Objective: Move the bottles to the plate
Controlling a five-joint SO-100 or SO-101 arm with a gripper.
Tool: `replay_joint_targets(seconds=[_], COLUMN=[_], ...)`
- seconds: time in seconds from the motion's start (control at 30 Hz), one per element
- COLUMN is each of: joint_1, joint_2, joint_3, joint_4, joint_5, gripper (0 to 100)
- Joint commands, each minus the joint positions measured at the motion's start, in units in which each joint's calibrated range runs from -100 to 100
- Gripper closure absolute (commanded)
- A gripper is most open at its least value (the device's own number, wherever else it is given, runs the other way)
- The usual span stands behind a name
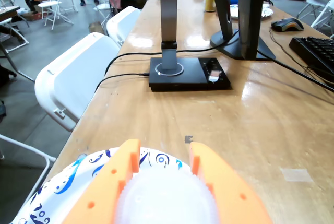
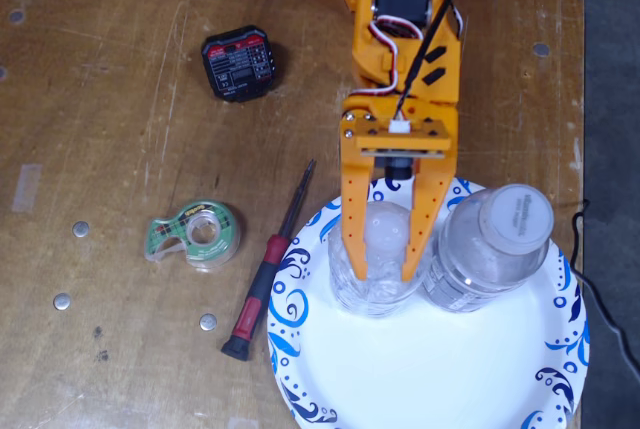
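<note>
In the fixed view, two clear bottles with white caps stand upright side by side on the far part of the white, blue-patterned plate (image 2: 430, 369). My orange gripper (image 2: 382, 274) reaches in level from the far side, its fingers shut on the left bottle (image 2: 372, 294). The right bottle (image 2: 495, 244) stands free, touching or nearly touching the held one. In the wrist view the held bottle's (image 1: 164, 198) white top fills the space between the fingers of the gripper (image 1: 164, 153), with the plate's rim (image 1: 62, 182) below it on the left.
Left of the plate lie a red-handled screwdriver (image 2: 268, 269), a green tape dispenser (image 2: 195, 232) and a black device (image 2: 238, 64). The table edge (image 2: 580, 149) runs close on the right. The wrist view shows a black lamp base (image 1: 188, 72), monitor stand (image 1: 242, 25), keyboard (image 1: 315, 51) and white chairs (image 1: 78, 78).
</note>
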Motion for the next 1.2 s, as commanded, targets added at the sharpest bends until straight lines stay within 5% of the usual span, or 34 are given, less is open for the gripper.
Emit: replay_joint_targets(seconds=[0.0, 0.43, 0.73, 1.17], joint_1=[-0.43, -0.32, -0.54, -2.80], joint_2=[-2.02, -2.02, -2.53, -5.14], joint_3=[0.97, 1.33, 1.33, 0.34], joint_4=[-3.45, -3.80, -4.24, -3.71], joint_5=[-0.05, -0.05, -0.41, -3.38], gripper=[98, 97, 71, 74])
